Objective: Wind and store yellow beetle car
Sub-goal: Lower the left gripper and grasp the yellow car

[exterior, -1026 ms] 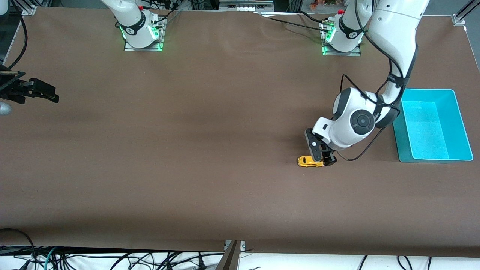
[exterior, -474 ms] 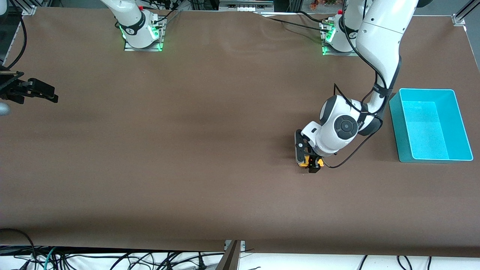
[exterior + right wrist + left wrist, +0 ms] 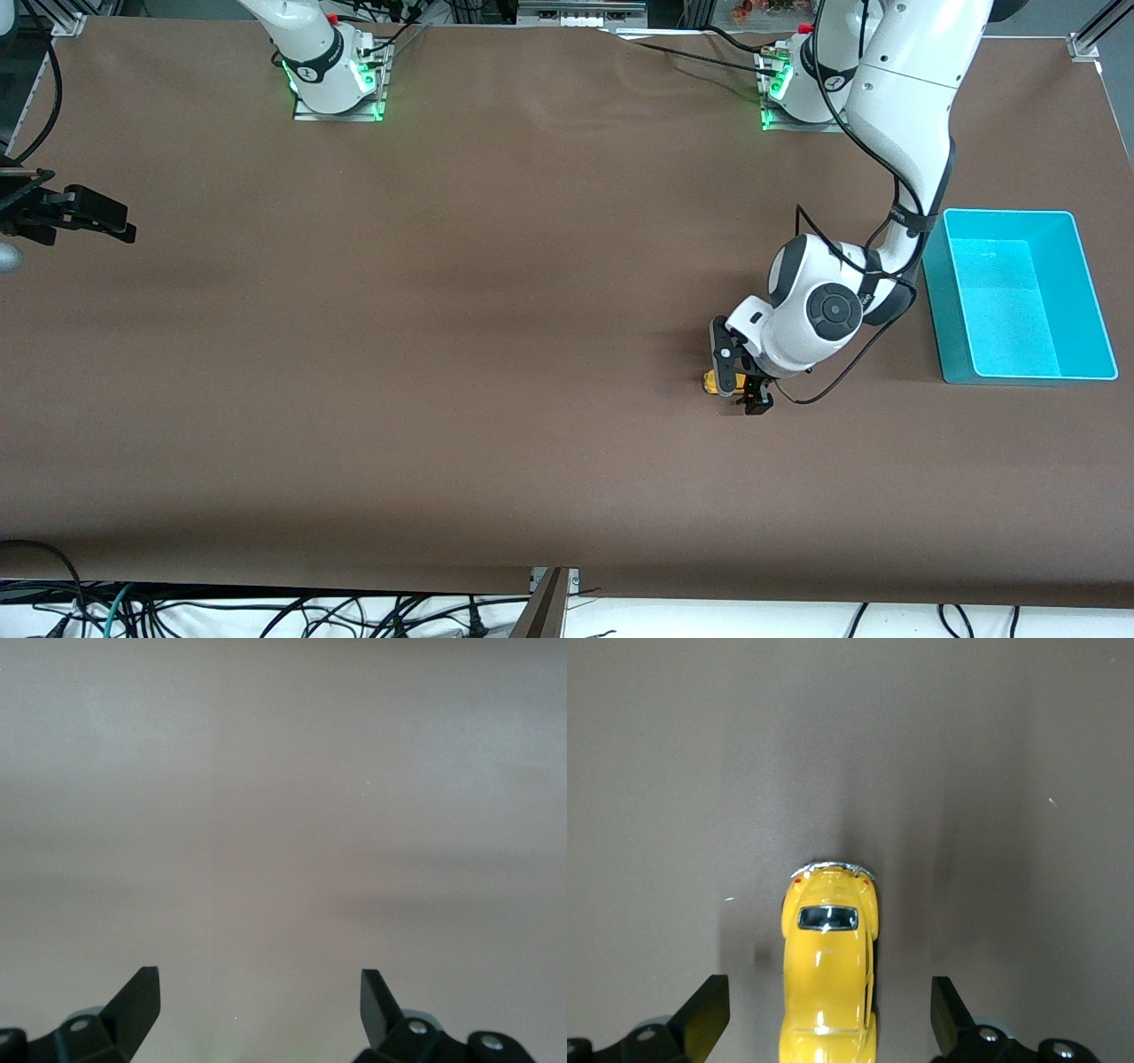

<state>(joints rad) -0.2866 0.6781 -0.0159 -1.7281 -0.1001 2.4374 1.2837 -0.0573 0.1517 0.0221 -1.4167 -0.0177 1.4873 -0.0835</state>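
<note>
Yellow beetle car [image 3: 722,382] sits on the brown table [image 3: 443,354], near the cyan bin [image 3: 1083,292] at the left arm's end; I see my left gripper [image 3: 741,376] low over it, fingers [image 3: 700,1014] spread wide on either side, gripping nothing. Since a second ago that gripper has swung from beside the car to straddle it; the car itself hasn't shifted. Right gripper [image 3: 84,215] waits at the right arm's end, also wide open and empty.

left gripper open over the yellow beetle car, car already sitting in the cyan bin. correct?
Not quite. The yellow beetle car is on the brown table, not in the cyan bin, which holds nothing; the front view shows this. The left gripper is indeed open over the car.
</note>
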